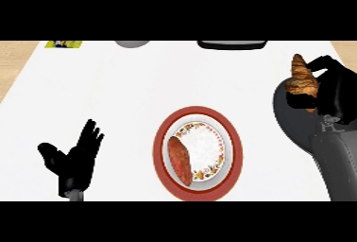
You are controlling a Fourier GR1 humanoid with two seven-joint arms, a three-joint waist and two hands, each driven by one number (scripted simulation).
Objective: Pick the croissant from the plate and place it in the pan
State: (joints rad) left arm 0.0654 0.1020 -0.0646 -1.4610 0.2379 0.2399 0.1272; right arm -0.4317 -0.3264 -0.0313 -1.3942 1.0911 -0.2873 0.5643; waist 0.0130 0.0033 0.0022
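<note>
One croissant (302, 78) pinched in curled right hand (336, 90) fingers, left hand (73, 158) spread open.

Light falls bright and even over the white surface (105, 94), which shows almost no cast shadows and no glare. The black left hand (73, 158) reads as a flat dark shape. The plate (198, 118) looks taller than wide.

The robot's matte black left hand (70, 158), with slim fingers and a thick thumb, sits on a short grey wrist stub. The matte black right hand (336, 85) is blocky and joins a broad, smooth dark grey forearm (335, 160) with faint pale lettering near the wrist.
</note>
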